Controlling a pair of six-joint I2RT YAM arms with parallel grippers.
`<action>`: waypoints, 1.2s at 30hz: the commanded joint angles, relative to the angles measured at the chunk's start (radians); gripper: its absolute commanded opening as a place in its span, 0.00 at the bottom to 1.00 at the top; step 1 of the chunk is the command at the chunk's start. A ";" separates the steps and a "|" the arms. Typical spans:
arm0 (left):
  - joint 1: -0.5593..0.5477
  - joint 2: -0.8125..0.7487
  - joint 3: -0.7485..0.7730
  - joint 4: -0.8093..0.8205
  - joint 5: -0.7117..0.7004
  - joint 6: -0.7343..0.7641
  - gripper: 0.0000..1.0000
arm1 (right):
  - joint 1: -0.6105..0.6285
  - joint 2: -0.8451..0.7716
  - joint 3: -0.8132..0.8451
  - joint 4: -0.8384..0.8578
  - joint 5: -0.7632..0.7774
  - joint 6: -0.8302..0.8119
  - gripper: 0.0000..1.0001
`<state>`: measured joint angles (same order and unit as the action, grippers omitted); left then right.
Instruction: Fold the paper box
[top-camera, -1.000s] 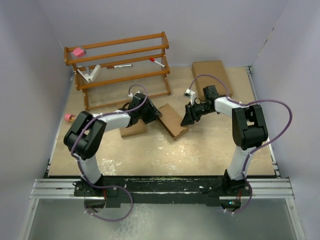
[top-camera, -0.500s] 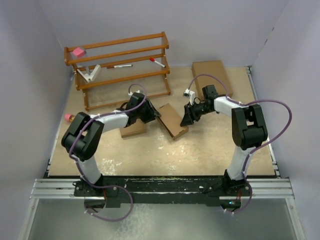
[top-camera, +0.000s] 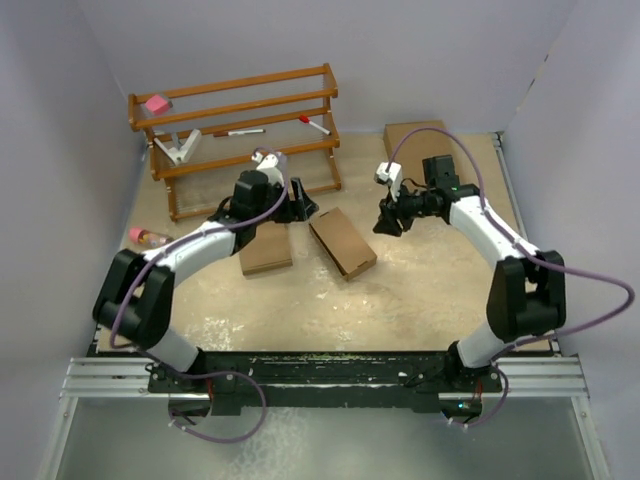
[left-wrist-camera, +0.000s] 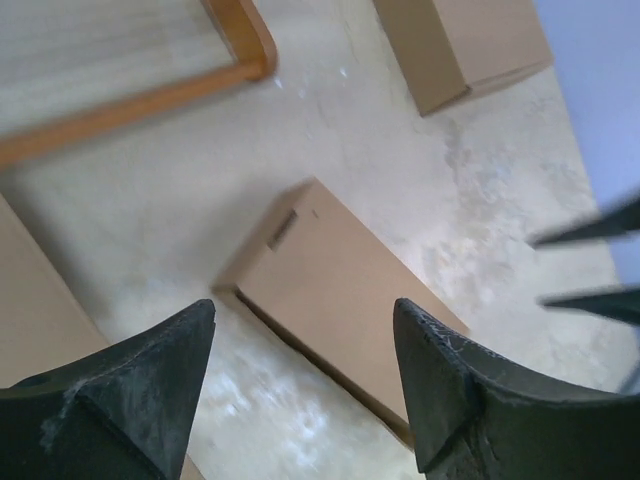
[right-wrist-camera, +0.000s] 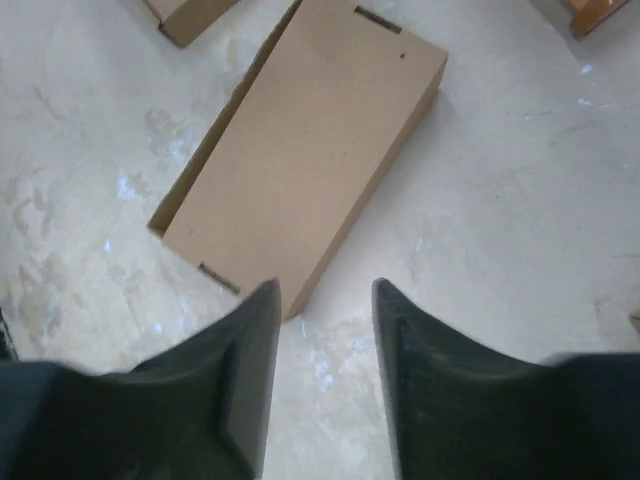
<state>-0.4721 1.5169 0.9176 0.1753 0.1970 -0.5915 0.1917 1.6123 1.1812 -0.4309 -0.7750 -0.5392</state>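
Since the box (top-camera: 343, 242) lies closed and flat on the table (top-camera: 420, 290) between the arms, folding looks essentially done. At most, the next move calls for pressing a tab home. Left gripper (top-camera: 302, 204) hovers near its far end, jaws wide apart, empty. Right gripper (top-camera: 385, 222) hangs just right of it, jaws partly apart, touching nothing.

Left wrist view: rack (left-wrist-camera: 240, 50) blurred, cut by top edge; far box (left-wrist-camera: 465, 45) cropped at top; second box (left-wrist-camera: 35, 310) mostly off left edge; right gripper (left-wrist-camera: 545, 268) dark blur at right. Overhead: small items (top-camera: 245, 131) on rack include a pink block and a red-capped white marker.
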 joint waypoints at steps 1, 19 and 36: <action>0.061 0.169 0.183 0.014 0.076 0.139 0.69 | -0.003 -0.081 -0.049 -0.147 -0.060 -0.337 0.24; 0.064 0.440 0.297 -0.118 0.334 0.183 0.19 | 0.147 -0.011 -0.187 0.076 0.280 -0.547 0.00; -0.071 0.052 -0.116 -0.093 0.153 0.080 0.32 | -0.018 -0.231 -0.230 -0.080 0.227 -0.752 0.49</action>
<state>-0.5610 1.6642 0.8280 0.0784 0.4374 -0.4934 0.1787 1.4868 1.0157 -0.4442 -0.4801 -1.1854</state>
